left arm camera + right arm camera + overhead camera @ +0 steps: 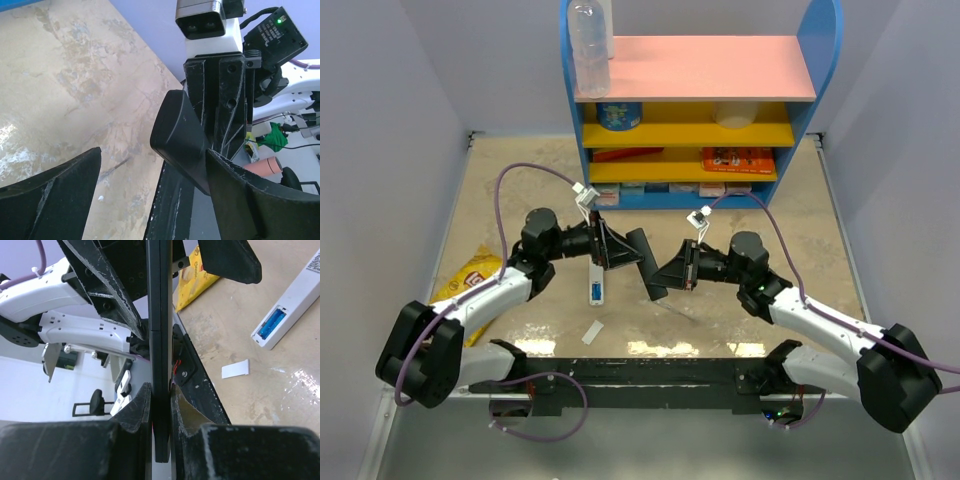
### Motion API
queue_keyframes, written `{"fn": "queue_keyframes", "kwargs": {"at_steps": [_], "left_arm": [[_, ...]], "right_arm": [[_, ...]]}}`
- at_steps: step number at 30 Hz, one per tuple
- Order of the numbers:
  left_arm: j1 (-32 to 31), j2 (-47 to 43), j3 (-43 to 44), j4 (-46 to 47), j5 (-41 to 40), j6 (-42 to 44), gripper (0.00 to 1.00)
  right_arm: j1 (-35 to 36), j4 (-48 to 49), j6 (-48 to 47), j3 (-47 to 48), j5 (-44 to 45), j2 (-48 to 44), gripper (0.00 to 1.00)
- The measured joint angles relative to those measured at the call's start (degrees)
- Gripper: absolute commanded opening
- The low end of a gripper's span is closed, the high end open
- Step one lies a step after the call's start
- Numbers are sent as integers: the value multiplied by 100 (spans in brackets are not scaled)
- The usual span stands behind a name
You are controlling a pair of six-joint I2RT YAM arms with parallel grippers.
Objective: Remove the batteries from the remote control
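Right gripper (161, 390) clamped narrow on a black remote (160, 330) seen edge-on, held above the table (260, 410) | left gripper (152, 167) spread wide around its other end | blue batteries (274, 322) sit in the open white remote (297, 295) lying on the table, near a loose white cover (235, 369) | yellow snack bag (197, 282) beyond.

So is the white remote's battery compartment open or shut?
Open: its cover lies loose on the table, and a blue battery sits inside.
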Motion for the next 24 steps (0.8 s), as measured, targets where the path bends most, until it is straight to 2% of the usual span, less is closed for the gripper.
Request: {"fn": "queue_keyframes", "kwargs": {"at_steps": [7, 11, 18, 22, 24], "left_arm": [[-90, 46, -85, 595, 44, -267, 82], [-157, 188, -96, 798, 57, -369, 65], [-197, 315, -98, 1021, 63, -417, 55], [-197, 352, -98, 1147, -11, -507, 43], [-195, 382, -98, 1226, -39, -535, 42]], "right_arm": [[0, 225, 173, -15, -24, -4, 0], [0, 348, 260, -46, -24, 0, 0], [-17, 455, 363, -245, -31, 4, 0], [-17, 527, 365, -361, -125, 4, 0], [-15, 544, 367, -415, -146, 4, 0]]}}
